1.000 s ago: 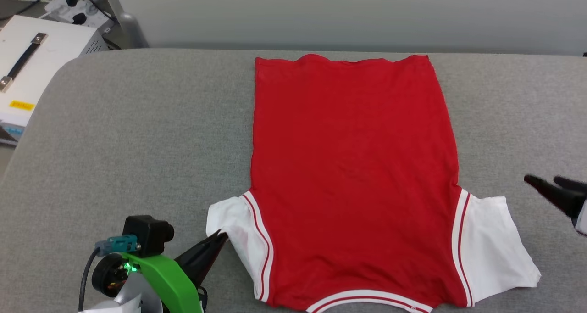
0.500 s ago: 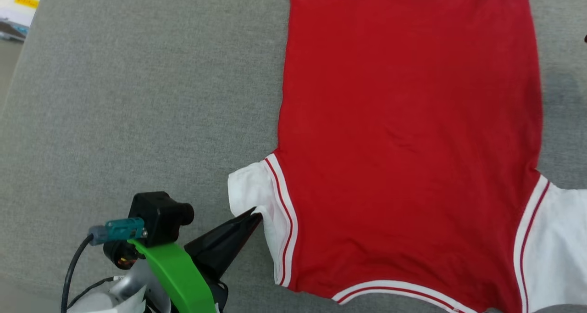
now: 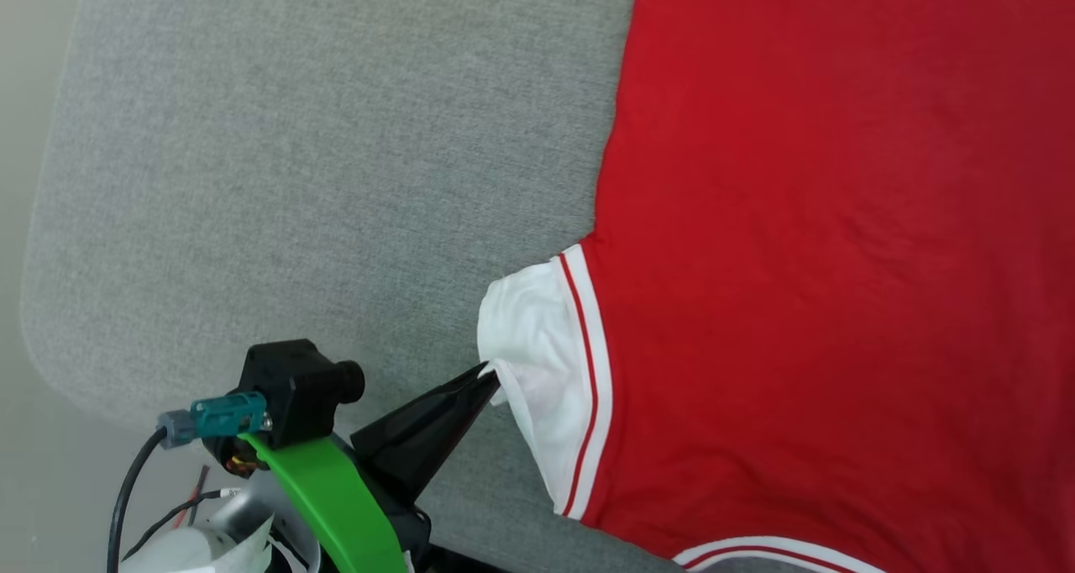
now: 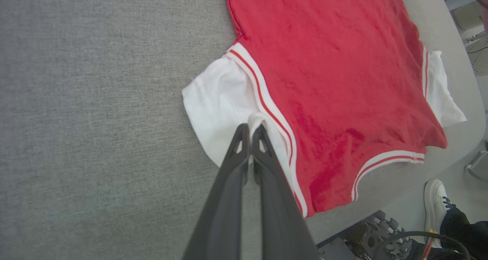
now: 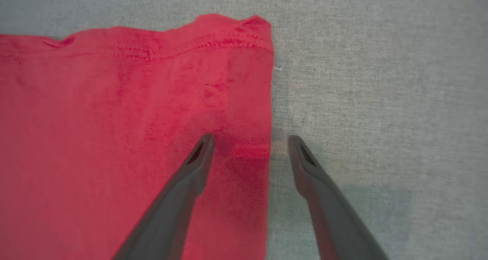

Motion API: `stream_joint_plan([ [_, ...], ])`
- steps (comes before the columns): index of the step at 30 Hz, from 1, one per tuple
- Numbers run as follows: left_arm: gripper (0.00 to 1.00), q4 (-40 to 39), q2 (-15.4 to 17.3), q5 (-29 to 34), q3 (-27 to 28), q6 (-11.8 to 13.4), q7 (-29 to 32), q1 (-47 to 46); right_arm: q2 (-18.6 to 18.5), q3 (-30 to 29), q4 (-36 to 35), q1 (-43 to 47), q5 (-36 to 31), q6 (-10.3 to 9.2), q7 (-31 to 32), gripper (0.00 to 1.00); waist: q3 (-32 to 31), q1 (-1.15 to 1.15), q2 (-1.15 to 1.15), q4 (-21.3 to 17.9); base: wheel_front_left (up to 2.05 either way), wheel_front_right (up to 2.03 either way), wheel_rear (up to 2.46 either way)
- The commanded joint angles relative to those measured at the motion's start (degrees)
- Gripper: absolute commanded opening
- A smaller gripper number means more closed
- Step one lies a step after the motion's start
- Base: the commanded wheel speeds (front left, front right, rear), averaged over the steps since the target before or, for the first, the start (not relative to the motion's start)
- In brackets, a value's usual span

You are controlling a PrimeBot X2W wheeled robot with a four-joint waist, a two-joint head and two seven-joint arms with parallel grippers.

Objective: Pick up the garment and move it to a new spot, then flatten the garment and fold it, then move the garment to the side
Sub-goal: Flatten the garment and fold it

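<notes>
Fold stage, by all appearances, with the garment [image 3: 823, 262] flat and back-up on the grey table [image 3: 294, 178], collar end nearest the robot. Left gripper [image 3: 487, 380] clenched on the edge of the white sleeve [image 3: 533, 346] at the robot's left. Right gripper [image 5: 249, 142] spread wide, straddling the red side edge near the hem, gripping nothing. Next, probably: close right on that edge, then lift both together and carry across, keeping the cloth taut to avoid a crooked crease.

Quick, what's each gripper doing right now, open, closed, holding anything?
Left gripper: closed on the white sleeve of the red jersey.
Right gripper: open, holding nothing, astride the jersey's side edge.
</notes>
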Motion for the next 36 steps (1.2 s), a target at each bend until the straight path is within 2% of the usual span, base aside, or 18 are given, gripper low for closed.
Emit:
stream_joint_plan([
  [1,0.0,0.3,-0.64,0.34,0.21,-0.44,-0.54,-1.03,-0.29,0.64,1.0,-1.32,-0.9,-0.04,-0.57,1.0,3.51,-0.01,0.0,3.52,0.0,0.0,0.0],
  [6,0.0,1.41,-1.27,0.09,0.05,-1.01,-1.11,-1.15,-0.82,3.05,4.25,-0.06,-1.43,-0.04,-0.24,1.0,3.51,-0.01,0.0,4.01,0.0,0.0,0.0],
  [10,0.0,2.08,-1.05,-0.02,0.42,-1.02,-1.6,-0.95,-2.94,5.89,4.85,2.32,-0.4,-0.04,1.22,1.0,3.47,-0.01,0.0,4.2,0.0,0.0,0.0],
  [12,0.0,2.23,-0.74,-0.07,0.67,-0.95,-1.76,-0.78,-3.2,5.66,5.15,3.02,0.7,-0.04,2.27,0.45,3.44,-0.01,0.0,4.36,0.0,0.0,0.0],
  [13,0.0,2.26,-0.6,-0.1,0.81,-0.91,-1.87,-0.7,-3.36,5.66,5.03,3.38,1.07,-0.04,2.69,0.0,3.44,-0.01,0.0,4.44,0.0,0.0,0.0],
  [22,0.0,2.52,-0.41,-0.26,1.05,-0.81,-1.98,-0.75,-3.75,5.58,3.43,4.97,1.83,-0.04,2.1,0.0,2.73,-0.01,0.0,4.32,0.0,0.0,0.0],
  [32,0.0,5.21,0.14,-2.17,2.11,0.28,-1.59,-0.04,-4.18,5.77,5.4,13.5,3.01,-0.04,-2.02,0.0,-6.61,-0.01,0.0,-0.22,0.0,0.0,0.0],
  [36,0.0,6.41,0.84,-3.13,2.62,0.99,-1.55,1.14,-2.77,4.87,4.65,19.41,3.12,-0.04,-3.04,0.0,-11.45,-0.01,0.0,-2.73,0.0,0.0,0.0],
])
